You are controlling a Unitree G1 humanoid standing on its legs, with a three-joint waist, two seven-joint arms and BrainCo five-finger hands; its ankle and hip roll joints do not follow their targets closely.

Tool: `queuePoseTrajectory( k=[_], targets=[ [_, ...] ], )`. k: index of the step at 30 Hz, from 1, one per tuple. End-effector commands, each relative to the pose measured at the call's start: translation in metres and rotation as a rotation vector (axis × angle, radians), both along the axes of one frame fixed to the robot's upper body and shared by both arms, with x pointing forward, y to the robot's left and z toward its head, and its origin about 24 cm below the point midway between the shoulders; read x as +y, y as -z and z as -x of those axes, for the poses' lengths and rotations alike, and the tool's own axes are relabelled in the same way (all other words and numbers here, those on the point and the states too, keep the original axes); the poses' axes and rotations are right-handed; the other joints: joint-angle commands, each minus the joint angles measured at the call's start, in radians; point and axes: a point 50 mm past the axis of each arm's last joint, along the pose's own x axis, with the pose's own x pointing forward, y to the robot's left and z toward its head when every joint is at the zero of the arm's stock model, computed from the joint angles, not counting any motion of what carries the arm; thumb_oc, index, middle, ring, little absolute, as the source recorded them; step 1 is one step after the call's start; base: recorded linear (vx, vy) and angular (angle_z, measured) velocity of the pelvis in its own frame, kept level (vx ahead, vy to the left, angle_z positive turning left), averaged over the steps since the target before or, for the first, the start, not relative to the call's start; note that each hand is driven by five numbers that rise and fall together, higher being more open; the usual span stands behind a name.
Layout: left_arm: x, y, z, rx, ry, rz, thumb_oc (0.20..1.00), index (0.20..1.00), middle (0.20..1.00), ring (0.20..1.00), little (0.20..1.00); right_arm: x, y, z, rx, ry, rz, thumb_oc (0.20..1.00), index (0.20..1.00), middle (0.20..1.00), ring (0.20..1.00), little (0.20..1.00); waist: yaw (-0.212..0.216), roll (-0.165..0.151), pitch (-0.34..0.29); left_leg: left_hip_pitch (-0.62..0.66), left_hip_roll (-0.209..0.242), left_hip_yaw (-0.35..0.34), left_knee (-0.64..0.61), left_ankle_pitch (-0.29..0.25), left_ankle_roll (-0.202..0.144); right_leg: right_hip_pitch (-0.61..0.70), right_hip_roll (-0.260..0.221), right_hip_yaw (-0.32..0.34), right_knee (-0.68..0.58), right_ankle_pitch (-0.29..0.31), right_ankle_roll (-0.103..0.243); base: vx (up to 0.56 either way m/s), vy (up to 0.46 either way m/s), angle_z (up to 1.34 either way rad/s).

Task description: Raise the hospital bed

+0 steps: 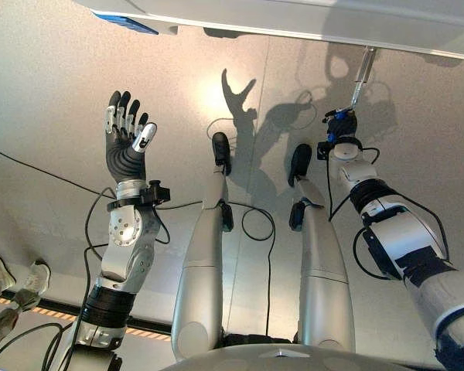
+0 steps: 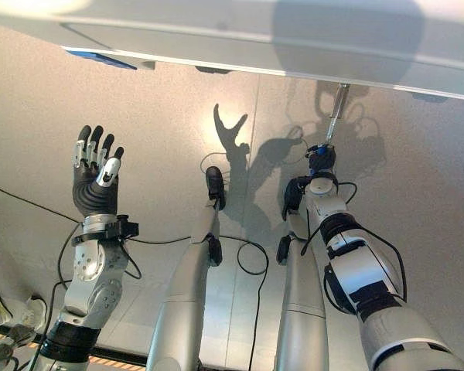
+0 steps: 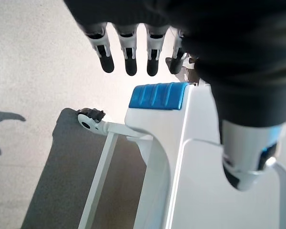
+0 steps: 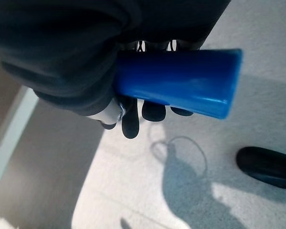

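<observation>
The white hospital bed frame (image 1: 294, 19) runs across the far edge of the floor. A thin metal crank rod (image 1: 362, 73) hangs down from it and ends in a blue handle (image 1: 340, 117). My right hand (image 1: 342, 147) is shut on that blue handle (image 4: 181, 81), with its dark-tipped fingers (image 4: 131, 124) curled round it. My left hand (image 1: 125, 143) is held up open at the left with straight fingers, apart from the bed. Past its fingers (image 3: 128, 57) I see a blue cap (image 3: 158, 95) on a white bed part.
A person's shoes (image 1: 15, 278) stand at the lower left by an orange-and-black floor strip (image 1: 54, 313). A bed caster wheel (image 3: 88, 119) sits on a white rail. A blue corner piece (image 1: 124, 22) shows under the bed at the upper left.
</observation>
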Motion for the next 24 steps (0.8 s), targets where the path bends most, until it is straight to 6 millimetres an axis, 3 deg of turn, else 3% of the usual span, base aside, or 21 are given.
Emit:
queuePoseTrajectory(
  k=[1,6,8,16,24],
  targets=[
    [0.008,-0.004,0.009,-0.039,-0.024,0.009,1.000,1.000,1.000,1.000,1.000,0.156,-0.001,0.031,-0.146,-0.664,0.018,0.200,0.200,0.200,0.200,0.200,-0.014,0.005,-0.013,-0.021,-0.067,-0.030,0.120,-0.154,-0.011,0.052,-0.008,-0.034,-0.185,0.108,0.081,0.00,0.000,0.00],
    [0.008,0.000,0.012,-0.030,-0.021,0.014,1.000,1.000,1.000,1.000,1.000,0.146,-0.031,0.052,-0.337,-0.785,-0.138,0.200,0.200,0.200,0.200,0.200,-0.026,-0.004,-0.013,-0.024,-0.065,-0.032,0.121,-0.151,-0.013,0.051,-0.011,-0.038,-0.185,0.109,0.083,0.00,0.000,0.00],
    [0.007,0.001,0.013,-0.034,-0.024,0.020,1.000,1.000,1.000,1.000,1.000,0.131,-0.046,0.063,-0.449,-0.794,-0.267,0.200,0.200,0.200,0.200,0.200,-0.032,-0.006,-0.013,-0.024,-0.064,-0.030,0.123,-0.151,-0.013,0.053,-0.012,-0.039,-0.185,0.109,0.084,0.00,0.000,0.00],
    [0.006,0.003,0.013,-0.032,-0.039,-0.003,1.000,1.000,1.000,1.000,1.000,0.094,-0.066,0.091,-0.655,-0.770,-0.405,0.200,0.200,0.200,0.200,0.200,-0.051,-0.001,-0.013,-0.022,-0.064,-0.027,0.133,-0.158,-0.011,0.053,-0.014,-0.035,-0.178,0.106,0.086,0.00,0.000,0.00],
    [0.006,0.004,0.017,-0.031,-0.049,-0.016,1.000,1.000,1.000,1.000,1.000,0.083,-0.073,0.107,-0.734,-0.771,-0.424,0.200,0.200,0.200,0.200,0.200,-0.060,-0.005,-0.013,-0.013,-0.061,-0.024,0.135,-0.163,-0.012,0.063,-0.012,-0.031,-0.180,0.107,0.087,0.00,0.000,-0.01]
  ],
)
